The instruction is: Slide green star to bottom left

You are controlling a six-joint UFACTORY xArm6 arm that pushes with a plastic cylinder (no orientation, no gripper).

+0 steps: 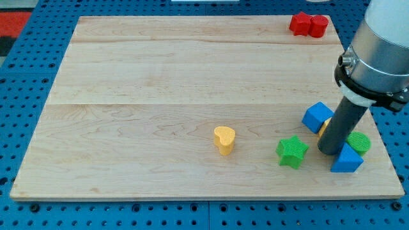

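The green star [292, 151] lies on the wooden board [160, 96] near the view's bottom right. My tip [330, 152] rests on the board just to the star's right, a small gap apart. Around the rod are a blue cube [317, 117] above and to the left, a blue block [347, 160] at the lower right, a green round block [358, 143] to the right, and a sliver of a yellow block [324, 126] partly hidden behind the rod.
A yellow heart block [224, 139] stands left of the star near the board's lower middle. Two red blocks [308, 24] sit together at the board's top right edge. The board lies on a blue pegboard table [19, 96].
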